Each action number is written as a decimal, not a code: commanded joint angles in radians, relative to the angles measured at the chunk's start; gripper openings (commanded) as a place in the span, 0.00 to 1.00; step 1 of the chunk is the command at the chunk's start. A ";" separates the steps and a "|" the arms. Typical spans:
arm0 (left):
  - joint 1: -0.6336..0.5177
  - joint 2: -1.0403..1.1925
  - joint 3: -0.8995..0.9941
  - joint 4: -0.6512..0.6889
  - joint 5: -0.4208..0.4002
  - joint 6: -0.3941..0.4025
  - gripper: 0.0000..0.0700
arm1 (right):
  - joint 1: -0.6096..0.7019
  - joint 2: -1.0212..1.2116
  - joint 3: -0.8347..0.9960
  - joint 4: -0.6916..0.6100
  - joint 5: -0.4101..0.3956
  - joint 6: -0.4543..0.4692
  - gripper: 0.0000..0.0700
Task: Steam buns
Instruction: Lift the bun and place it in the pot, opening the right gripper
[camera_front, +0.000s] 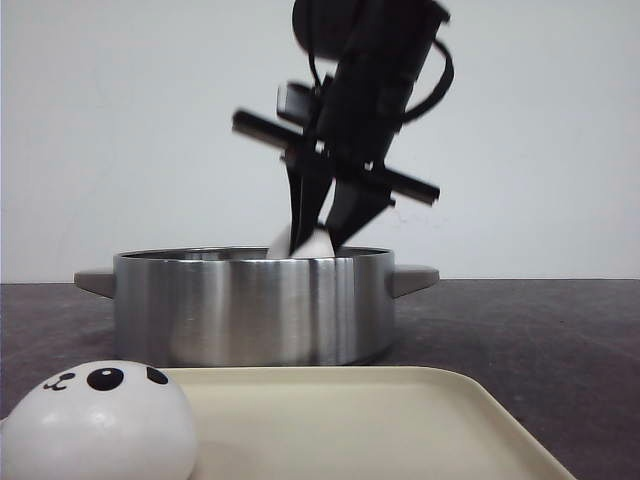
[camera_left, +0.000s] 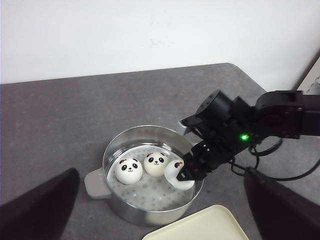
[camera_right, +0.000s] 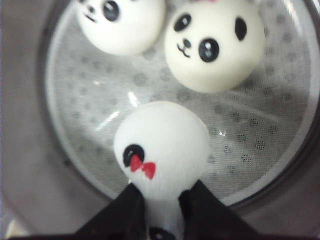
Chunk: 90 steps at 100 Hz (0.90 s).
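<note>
A steel pot stands on the dark table. My right gripper is shut on a white panda bun and holds it just inside the pot's rim. In the right wrist view the black fingers squeeze this bun, which has a red bow, above the perforated steamer liner. Two more buns sit side by side in the pot, next to the held bun. A fourth bun lies on the cream tray. My left gripper is open and empty, high above the pot.
The cream tray's corner lies just in front of the pot. The pot has grey side handles. The right arm reaches in from the right with a cable. A white wall stands behind the table.
</note>
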 joint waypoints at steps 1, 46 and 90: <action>-0.006 0.008 0.018 0.007 -0.004 0.002 0.90 | 0.008 0.034 0.014 0.009 0.000 -0.006 0.01; -0.006 0.008 0.018 0.007 -0.006 0.002 0.90 | -0.002 0.053 0.014 0.005 0.034 0.020 0.63; -0.006 0.008 0.018 -0.026 -0.006 0.002 0.90 | -0.005 0.052 0.017 0.001 0.048 0.029 0.81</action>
